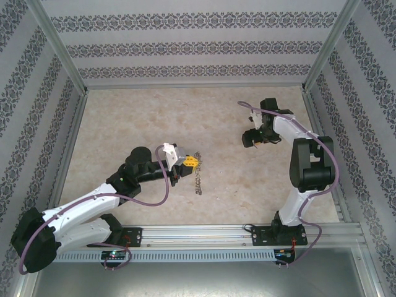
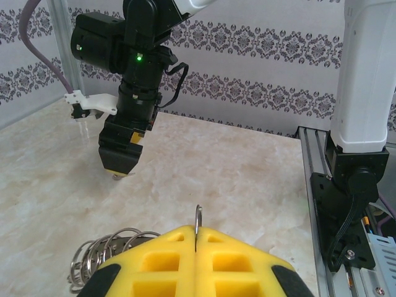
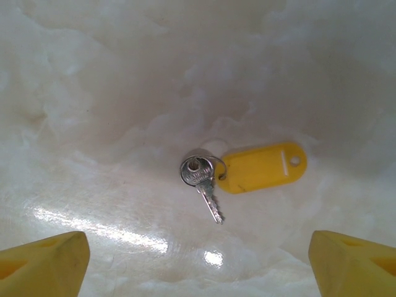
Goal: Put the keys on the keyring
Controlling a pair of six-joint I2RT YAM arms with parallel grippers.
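— Between the pads of the left end effector [image 2: 197, 235]?
— Clamped tight: one thin wire loop of the keyring [image 2: 102, 255], the rest hanging limp above the marbled bench [image 2: 235, 167].
— And the right end effector [image 3: 198, 263]?
— Spread wide above a silver key [image 3: 201, 179] with an oblong yellow plastic tag [image 3: 263, 167].

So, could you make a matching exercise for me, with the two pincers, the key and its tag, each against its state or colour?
Things: 1 left pincer; 2 right pincer; 3 key; 4 tag.
States: A yellow plastic, hooked to the key; B open, over the key; C silver, lying on the table; D shut on the keyring.
Pairs: 1-D, 2-B, 3-C, 4-A.
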